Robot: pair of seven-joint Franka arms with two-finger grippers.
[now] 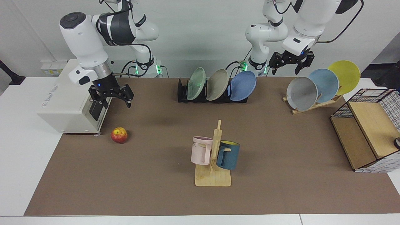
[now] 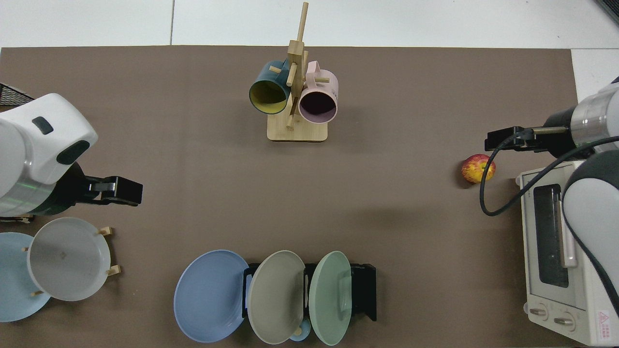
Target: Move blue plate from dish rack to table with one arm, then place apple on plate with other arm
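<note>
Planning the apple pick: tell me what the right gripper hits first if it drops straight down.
Probably the apple. The right gripper, open, points down beside the toaster oven; the apple lies almost straight below.

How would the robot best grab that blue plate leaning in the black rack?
Probably by its upper rim, from above. The blue plate stands tilted on edge at the end of the dish rack, its top edge free, with the beige plate beside it. The left gripper, fingers open, hovers nearest.

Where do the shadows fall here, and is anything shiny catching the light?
Facing view: the apple casts a small soft shadow on the brown mat, and the green plate in the dish rack shows a pale sheen. Top view: a faint broad shadow darkens the table near the rack.
</note>
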